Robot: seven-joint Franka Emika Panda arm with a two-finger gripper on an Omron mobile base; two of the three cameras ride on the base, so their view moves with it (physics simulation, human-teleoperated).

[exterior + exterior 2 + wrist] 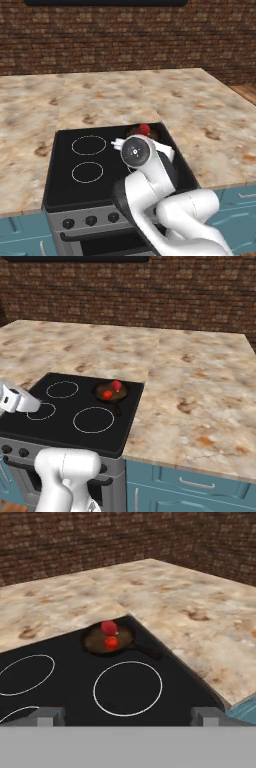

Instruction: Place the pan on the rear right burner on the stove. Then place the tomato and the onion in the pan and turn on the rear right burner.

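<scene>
The pan (95, 641) sits at the rear right of the black stove (65, 682), its short dark handle (148, 651) pointing toward the front right. It covers the rear right burner, so that ring is hidden. Inside the pan lie the bright tomato (111, 643) and, just behind it, the darker onion (109, 627). From the right base view the pan (102, 390) holds the tomato (107, 394) and the onion (116, 385). My gripper (127, 717) is open and empty, held high over the front of the cooktop, well short of the pan.
The large front right ring (127, 688) lies between the gripper and the pan. Two mid-sized rings (88, 145) mark the stove's left half. Black knobs (91, 220) line the steel front. Marble counter (200, 386) surrounds the stove, backed by a brick wall (150, 296).
</scene>
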